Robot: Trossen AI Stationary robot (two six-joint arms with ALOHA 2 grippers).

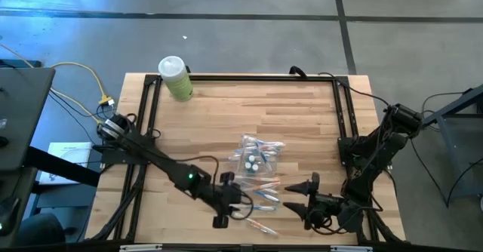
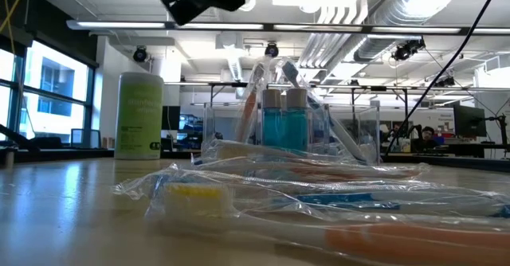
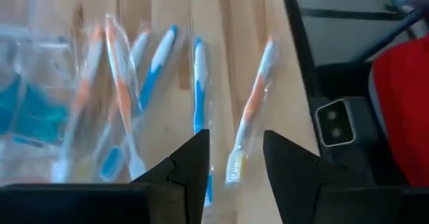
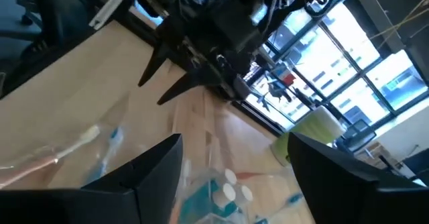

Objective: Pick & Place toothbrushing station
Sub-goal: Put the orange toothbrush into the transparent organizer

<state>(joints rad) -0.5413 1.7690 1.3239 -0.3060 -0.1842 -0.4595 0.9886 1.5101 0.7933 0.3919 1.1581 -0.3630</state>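
Near table's front edge: left gripper half-open, empty, over wrapped toothbrushes. Slippery wrap may slide. Right gripper wide, empty.

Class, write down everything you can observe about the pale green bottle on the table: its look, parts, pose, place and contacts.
The pale green bottle is a plain cylinder with a wide white cap on top, seemingly plastic, with a small dark mark low on its side in the low view. It stands upright and closed at the table's far edge, near the left corner and the black frame rail. It rests only on the wooden top; nothing else touches it. It stands apart from the wrapped toothbrushes and both arms.
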